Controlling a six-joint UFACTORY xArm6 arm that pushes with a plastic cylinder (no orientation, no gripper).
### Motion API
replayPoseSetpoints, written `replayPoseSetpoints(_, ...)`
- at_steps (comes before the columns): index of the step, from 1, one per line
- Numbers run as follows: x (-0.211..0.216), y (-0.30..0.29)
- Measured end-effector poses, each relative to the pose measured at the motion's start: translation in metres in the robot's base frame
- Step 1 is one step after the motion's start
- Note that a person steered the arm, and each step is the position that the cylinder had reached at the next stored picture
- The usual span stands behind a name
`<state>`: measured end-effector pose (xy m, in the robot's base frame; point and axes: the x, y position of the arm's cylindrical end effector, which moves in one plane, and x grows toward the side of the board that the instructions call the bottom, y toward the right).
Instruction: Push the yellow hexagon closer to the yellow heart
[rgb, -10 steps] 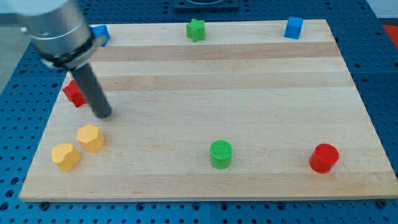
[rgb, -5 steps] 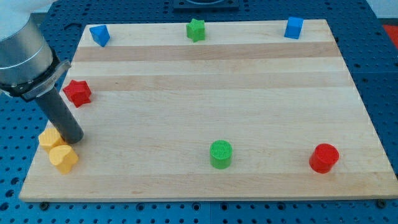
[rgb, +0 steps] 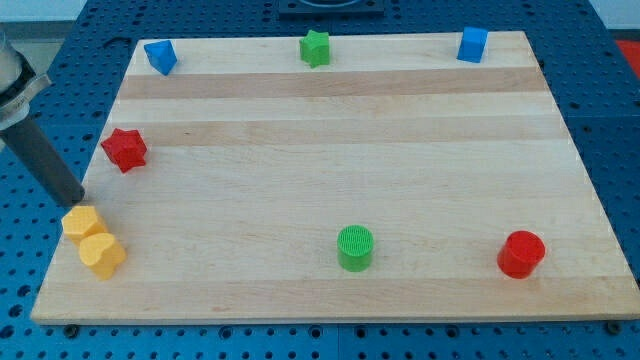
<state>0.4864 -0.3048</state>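
The yellow hexagon (rgb: 80, 222) lies near the board's left edge at the view's lower left. The yellow heart (rgb: 102, 255) lies just below and right of it, and the two touch. My tip (rgb: 71, 199) is just above the hexagon, at the board's left edge, close to the hexagon's top. The dark rod rises from the tip toward the view's upper left.
A red star (rgb: 125, 149) lies above the yellow pair. A blue block (rgb: 159, 55), a green star (rgb: 315, 47) and a blue cube (rgb: 472, 44) line the top edge. A green cylinder (rgb: 354, 247) and a red cylinder (rgb: 521, 253) lie near the bottom. The wooden board (rgb: 400, 150) is ringed by blue pegboard.
The hexagon was pushed left and down until it touched the heart. My tip then moved left and up, off the hexagon's right side to just above it.
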Motion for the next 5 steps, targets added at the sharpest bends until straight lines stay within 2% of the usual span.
replayPoseSetpoints(1,0.027,0.001)
replayPoseSetpoints(2,0.036,0.011)
replayPoseSetpoints(4,0.032,0.02)
replayPoseSetpoints(5,0.005,0.047)
